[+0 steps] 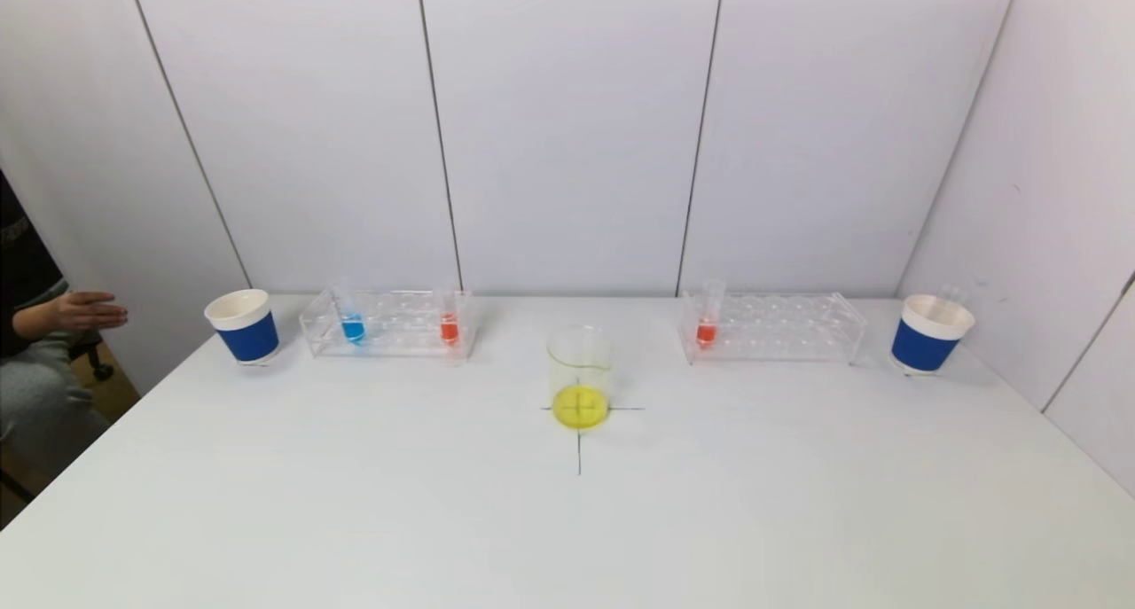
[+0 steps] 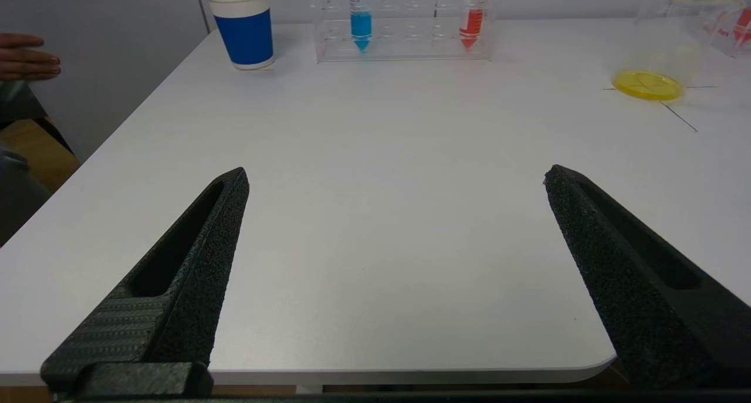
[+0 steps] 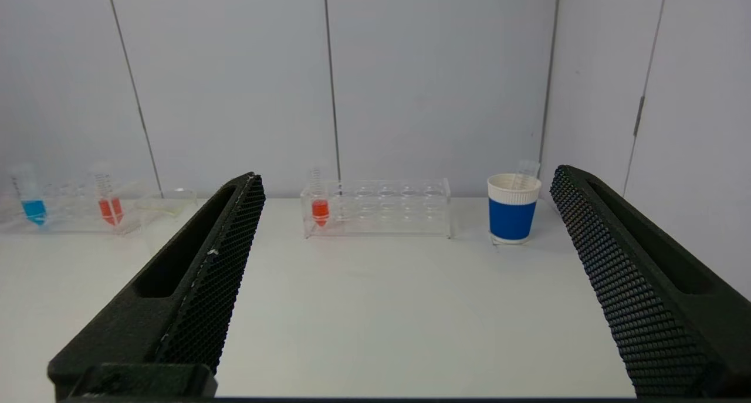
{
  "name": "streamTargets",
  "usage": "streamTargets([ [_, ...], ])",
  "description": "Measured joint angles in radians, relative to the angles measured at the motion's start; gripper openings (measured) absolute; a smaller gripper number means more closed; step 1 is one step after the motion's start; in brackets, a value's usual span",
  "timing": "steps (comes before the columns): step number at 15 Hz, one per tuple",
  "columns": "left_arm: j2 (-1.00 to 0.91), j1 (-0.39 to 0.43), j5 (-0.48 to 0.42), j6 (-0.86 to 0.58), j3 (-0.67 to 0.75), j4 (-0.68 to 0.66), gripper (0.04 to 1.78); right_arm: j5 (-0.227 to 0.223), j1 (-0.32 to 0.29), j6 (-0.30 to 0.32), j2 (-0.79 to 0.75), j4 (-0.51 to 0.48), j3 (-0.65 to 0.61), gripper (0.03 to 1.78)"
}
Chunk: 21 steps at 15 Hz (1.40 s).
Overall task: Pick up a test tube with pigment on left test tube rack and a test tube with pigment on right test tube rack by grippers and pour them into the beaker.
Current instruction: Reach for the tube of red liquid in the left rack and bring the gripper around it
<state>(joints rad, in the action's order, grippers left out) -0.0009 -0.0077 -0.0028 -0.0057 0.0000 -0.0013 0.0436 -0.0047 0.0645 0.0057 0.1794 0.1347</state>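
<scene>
Both sets of jaws stand wide apart and hold nothing. The left gripper (image 2: pixel 396 177) hangs over the near edge of the white bench (image 1: pixel 355 520), its 2 black textured fingers (image 2: pixel 193 244) spread to either side of bare surface. The right gripper (image 3: pixel 405 180) is higher up, at the near edge too, spread just as wide. Neither arm shows in the head view, so both look parked short of the work, jaws ready for a tube.

Outward from the left gripper, the clear plastic left test tube rack (image 1: pixel 390 325) sits along the far side of the bench. It carries 2 tubes upright: a clear tube of blue pigment (image 1: pixel 353 328) toward its left end and a clear tube of orange-red pigment (image 1: pixel 449 327) at its right end. Standing upright keeps the liquid in and leaves the tops free to be pinched.

Opposite, the clear plastic right test tube rack (image 1: pixel 780 327) holds 1 clear tube of orange-red pigment (image 1: pixel 706 330) at its left end, the end nearest the middle.

Between the racks, a clear glass beaker with a yellow layer at its bottom (image 1: pixel 580 377) stands on a drawn black cross (image 1: pixel 579 454), a spot either arm can likely reach.

A blue-sleeved white paper cup (image 1: pixel 243 326) stands left of the left rack, and its twin (image 1: pixel 928 333) right of the right rack. A person's hand (image 1: pixel 82 311) hovers beyond the bench's left edge.

Nothing is picked yet.
</scene>
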Motion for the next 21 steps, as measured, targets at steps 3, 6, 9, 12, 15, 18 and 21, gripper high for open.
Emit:
streamTargets([
  [3, 0.0, 0.0, 0.0, 0.0, 0.0, 0.0, 1.76, -0.013, 0.0, -0.086, -0.006, 0.1, -0.116, 1.77],
  [6, 0.0, 0.0, 0.0, 0.0, 0.0, 0.0, 1.76, -0.056, 0.0, -0.101, -0.007, -0.045, -0.133, 1.77],
  [9, 0.0, 0.0, 0.0, 0.0, 0.0, 0.0, 1.76, -0.033, 0.0, -0.133, -0.008, -0.056, -0.135, 1.77],
  [12, 0.0, 0.0, 0.0, 0.0, 0.0, 0.0, 1.76, 0.008, 0.0, -0.205, -0.008, -0.065, -0.135, 1.77],
  [15, 0.0, 0.0, 0.0, 0.0, 0.0, 0.0, 1.76, 0.009, 0.0, -0.206, -0.008, -0.067, -0.135, 1.77],
  [18, 0.0, 0.0, 0.0, 0.0, 0.0, 0.0, 1.76, 0.011, 0.0, -0.221, -0.008, -0.061, -0.135, 1.77],
  [21, 0.0, 0.0, 0.0, 0.0, 0.0, 0.0, 1.76, 0.011, 0.0, -0.221, -0.008, -0.063, -0.135, 1.77],
])
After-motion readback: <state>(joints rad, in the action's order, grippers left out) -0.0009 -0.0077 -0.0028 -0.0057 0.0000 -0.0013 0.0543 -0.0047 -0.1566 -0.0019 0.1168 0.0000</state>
